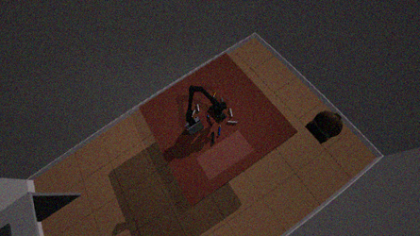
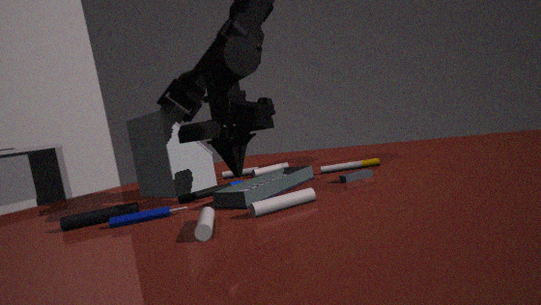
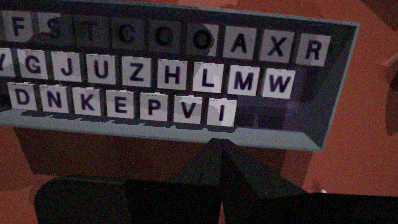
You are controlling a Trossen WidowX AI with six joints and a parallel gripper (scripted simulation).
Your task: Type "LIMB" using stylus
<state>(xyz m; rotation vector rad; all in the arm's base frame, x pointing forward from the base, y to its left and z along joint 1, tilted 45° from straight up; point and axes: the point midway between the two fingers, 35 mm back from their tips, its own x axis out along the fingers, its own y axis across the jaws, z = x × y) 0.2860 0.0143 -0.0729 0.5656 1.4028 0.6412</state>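
The grey keyboard (image 2: 284, 185) (image 3: 280, 141) lies on the red desk. In the wrist view the L key (image 3: 208, 77), the I key (image 3: 221, 112) and the M key (image 3: 243, 81) show near its right end; no B key shows. My gripper (image 2: 238, 175) (image 3: 218, 147) is shut and empty, its fingertips together beside the keyboard's near rim, just below the I key. Several pen-like things lie around the keyboard: a blue one with a thin metal tip (image 2: 140, 217) and a white one with a yellow end (image 2: 343, 166). I cannot tell which is the stylus.
A thick black cylinder (image 2: 97, 216) lies beside the blue one. White cylinders (image 2: 284, 202) (image 2: 205, 228) lie close in front of the keyboard, and more lie behind it. A small grey block (image 2: 356, 176) lies to its right. A grey and white box (image 2: 151, 154) stands at the arm's base.
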